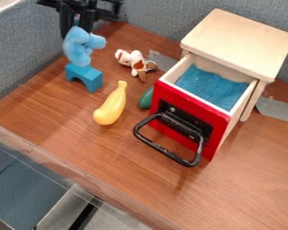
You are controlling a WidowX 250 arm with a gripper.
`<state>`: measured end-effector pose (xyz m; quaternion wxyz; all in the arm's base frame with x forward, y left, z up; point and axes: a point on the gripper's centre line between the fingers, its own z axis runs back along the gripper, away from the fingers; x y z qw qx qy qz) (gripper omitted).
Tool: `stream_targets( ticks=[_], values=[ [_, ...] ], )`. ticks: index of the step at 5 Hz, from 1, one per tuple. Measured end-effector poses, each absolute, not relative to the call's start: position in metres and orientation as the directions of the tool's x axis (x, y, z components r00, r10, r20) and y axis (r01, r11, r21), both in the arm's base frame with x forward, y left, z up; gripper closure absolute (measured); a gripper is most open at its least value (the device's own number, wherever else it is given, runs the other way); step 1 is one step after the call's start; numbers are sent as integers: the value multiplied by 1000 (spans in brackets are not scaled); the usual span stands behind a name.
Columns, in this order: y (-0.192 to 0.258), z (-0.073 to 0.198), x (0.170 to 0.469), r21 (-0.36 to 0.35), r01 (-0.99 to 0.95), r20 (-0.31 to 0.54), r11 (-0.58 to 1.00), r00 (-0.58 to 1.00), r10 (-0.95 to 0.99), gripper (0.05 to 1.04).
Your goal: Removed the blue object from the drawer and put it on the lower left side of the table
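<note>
At the upper left the black gripper (78,20) is directly above and behind a light blue toy figure (79,47); I cannot tell whether it holds the figure. The figure's lower end overlaps the top of a blue arch block (91,79); whether they touch is unclear. At the right, the drawer (191,108) with a red front and black handle is pulled out of its pale wooden cabinet (240,38). Inside it lies a blue, cloth-like layer (212,86) covering the visible bottom.
A yellow, gourd-shaped toy (112,105) lies left of the drawer. A dark green object (146,98) is partly hidden by the drawer front. Farther back lies a white and brown plush toy (134,60). Grey fabric walls (17,58) border the wooden table (140,184).
</note>
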<state>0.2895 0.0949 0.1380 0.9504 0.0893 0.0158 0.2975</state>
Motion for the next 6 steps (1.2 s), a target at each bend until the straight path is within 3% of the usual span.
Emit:
stream_targets(
  ticks=[3, 5, 6],
  values=[
    [113, 112, 269, 215, -616, -53, 758, 767, 639, 832],
    [109, 100, 272, 223, -602, -86, 767, 772, 630, 250],
    [94, 105, 281, 222, -570, -73, 791, 799, 597, 72]
  ],
)
